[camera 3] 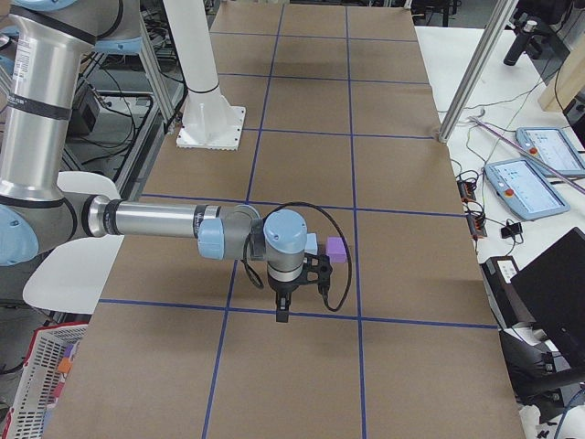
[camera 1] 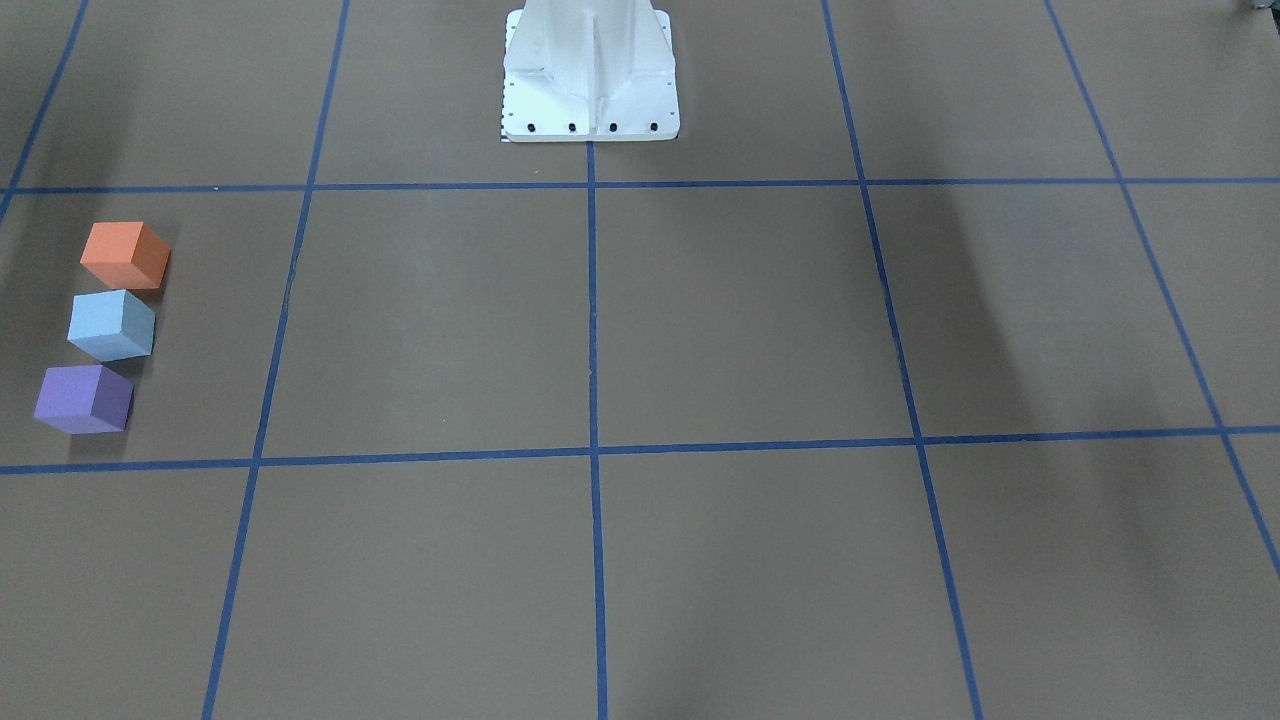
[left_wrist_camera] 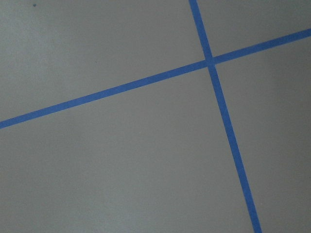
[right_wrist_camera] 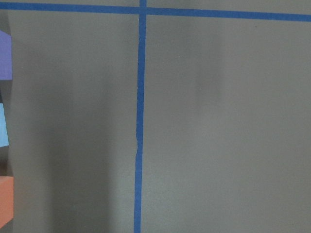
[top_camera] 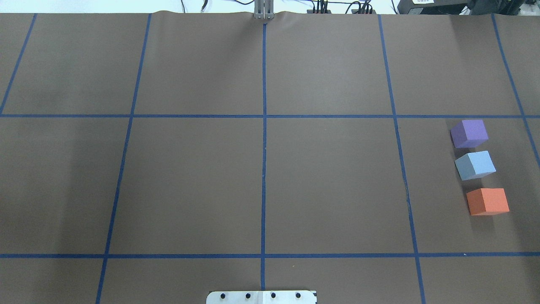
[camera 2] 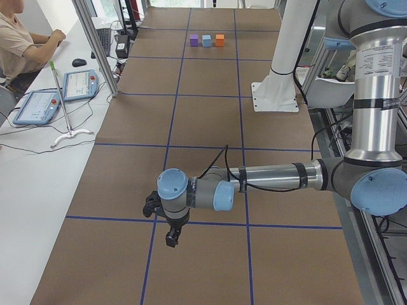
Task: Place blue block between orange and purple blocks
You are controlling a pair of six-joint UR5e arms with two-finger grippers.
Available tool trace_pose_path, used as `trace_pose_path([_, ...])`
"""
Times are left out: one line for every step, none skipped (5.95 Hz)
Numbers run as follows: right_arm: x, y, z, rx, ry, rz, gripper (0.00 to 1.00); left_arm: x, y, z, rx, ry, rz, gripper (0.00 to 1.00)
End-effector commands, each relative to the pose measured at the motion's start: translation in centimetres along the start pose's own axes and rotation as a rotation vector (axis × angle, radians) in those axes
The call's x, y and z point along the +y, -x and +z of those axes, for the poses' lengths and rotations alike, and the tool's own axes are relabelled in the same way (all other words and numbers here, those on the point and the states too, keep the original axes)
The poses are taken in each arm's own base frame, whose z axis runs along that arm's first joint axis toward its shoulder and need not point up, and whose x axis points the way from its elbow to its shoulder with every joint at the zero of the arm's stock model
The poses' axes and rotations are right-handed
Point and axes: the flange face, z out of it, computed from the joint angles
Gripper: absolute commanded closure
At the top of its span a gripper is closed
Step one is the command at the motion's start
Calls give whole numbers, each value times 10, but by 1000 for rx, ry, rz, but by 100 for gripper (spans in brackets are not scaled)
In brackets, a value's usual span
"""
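Observation:
The blue block (top_camera: 475,165) sits on the brown table in a row, between the purple block (top_camera: 469,133) and the orange block (top_camera: 487,201), with small gaps on both sides. The same row shows in the front view as orange (camera 1: 125,255), blue (camera 1: 112,325) and purple (camera 1: 84,399). All three also show at the left edge of the right wrist view. The left gripper (camera 2: 172,240) hangs over the table far from the blocks; I cannot tell if it is open. The right gripper (camera 3: 282,315) hangs near the purple block (camera 3: 336,249); I cannot tell its state.
The white robot pedestal (camera 1: 590,75) stands at the table's middle edge. Blue tape lines (top_camera: 264,147) divide the table into squares. An operator (camera 2: 19,44) sits at a side desk with tablets (camera 2: 79,84) and a stand.

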Motion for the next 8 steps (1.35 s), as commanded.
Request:
trace_pose_path([-2,2,-1,-2,-22,-22,0,1,1,2,1,3,-2,0])
trace_pose_path([-3,3,0,-8,-21,-24,0,8,2,4,2,10,-7,0])
trace_pose_path([-3,4,0,-8,-20,-27,0,8,2,4,2,10,-8,0])
trace_pose_path([-3,6,1,-8,-17,-32,0,7,1,4,2,9,-7,0])
trace_pose_path([-4,8,2,-8,-15,-37,0,7,1,4,2,9,-7,0])
trace_pose_path([-5,12,2,-26,-15,-40,0,7,1,4,2,9,-7,0])
trace_pose_path([-10,18,4,-32,-9,-54,0,7,0,4,2,7,-5,0])
trace_pose_path([-17,31,7,-35,0,-78,0,3,-3,-1,-1,-4,5,0])
